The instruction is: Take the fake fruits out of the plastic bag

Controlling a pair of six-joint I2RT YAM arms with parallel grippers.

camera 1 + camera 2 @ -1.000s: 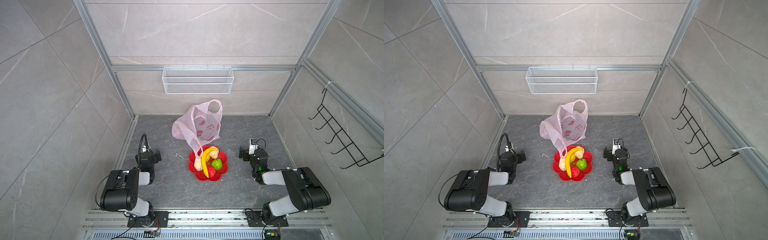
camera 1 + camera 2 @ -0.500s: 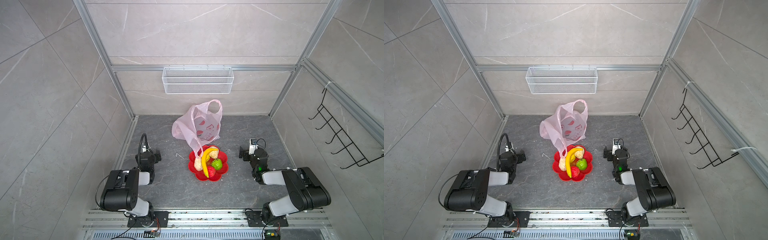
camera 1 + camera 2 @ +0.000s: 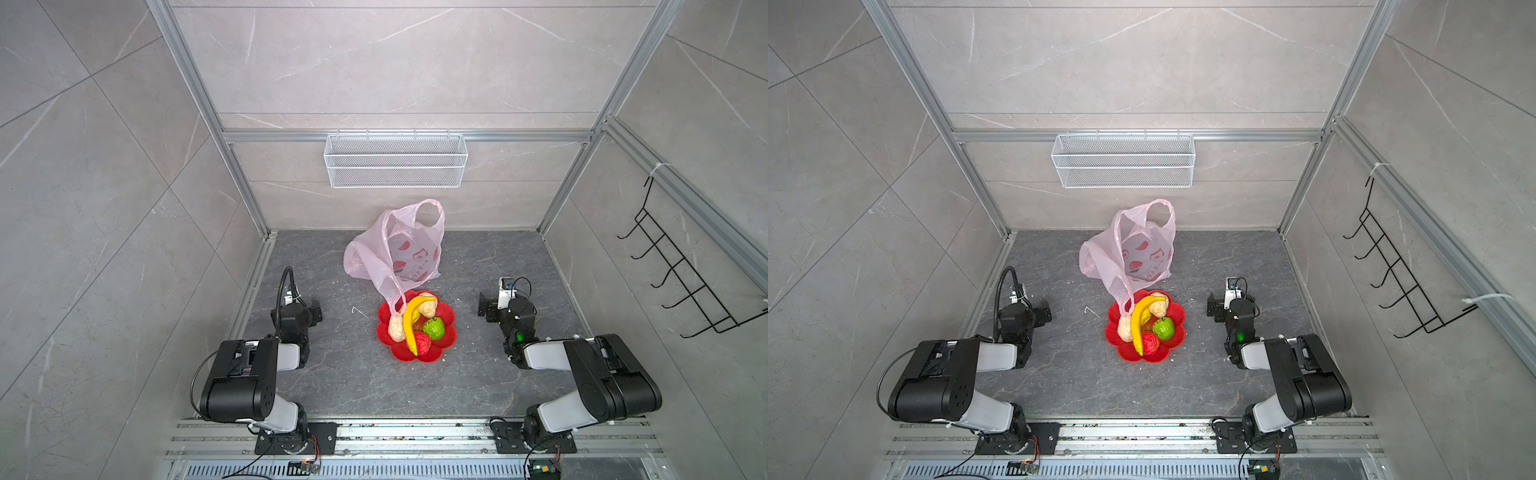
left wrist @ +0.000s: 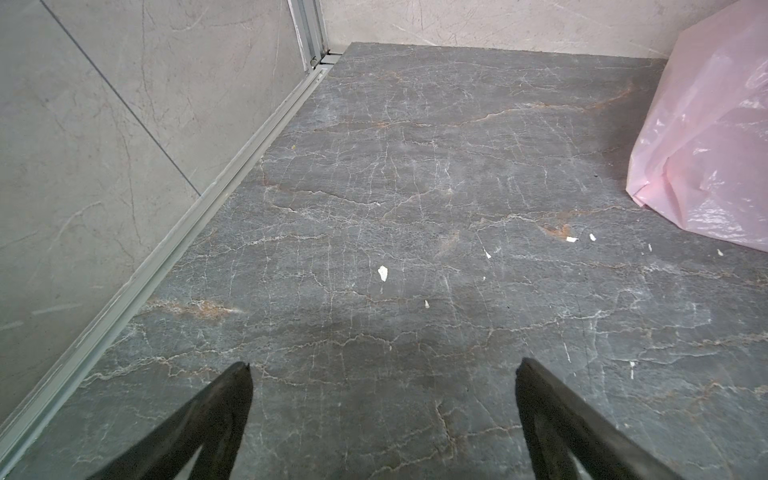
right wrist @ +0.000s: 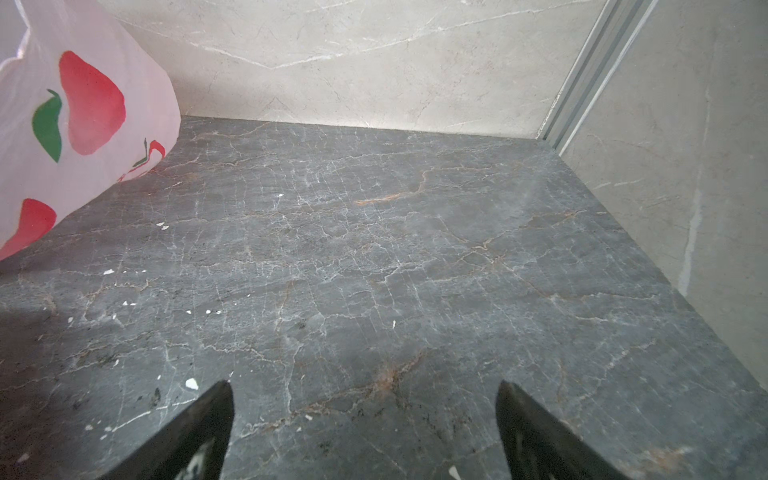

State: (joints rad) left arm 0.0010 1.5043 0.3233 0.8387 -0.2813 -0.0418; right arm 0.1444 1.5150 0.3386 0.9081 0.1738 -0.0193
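Note:
The pale-pink plastic bag (image 3: 395,249) (image 3: 1129,249) stands slumped at the back of the dark stone floor, its mouth open upward. One of its handles droops onto the red flower-shaped dish (image 3: 446,338). The fake fruits lie in that dish, outside the bag: a yellow banana (image 3: 411,322), two beige lumps (image 3: 396,328), a red ball (image 3: 423,343) and a green ball (image 3: 434,328). My left gripper (image 4: 382,368) is open over bare floor to the left of the dish. My right gripper (image 5: 363,386) is open over bare floor on the right. Each wrist view catches an edge of the bag (image 4: 706,145) (image 5: 62,124).
A white wire basket (image 3: 395,160) hangs on the back wall and a black hook rack (image 3: 681,270) on the right wall. Aluminium frame rails (image 4: 199,208) border the floor. Small white flecks (image 4: 382,272) lie scattered on the stone.

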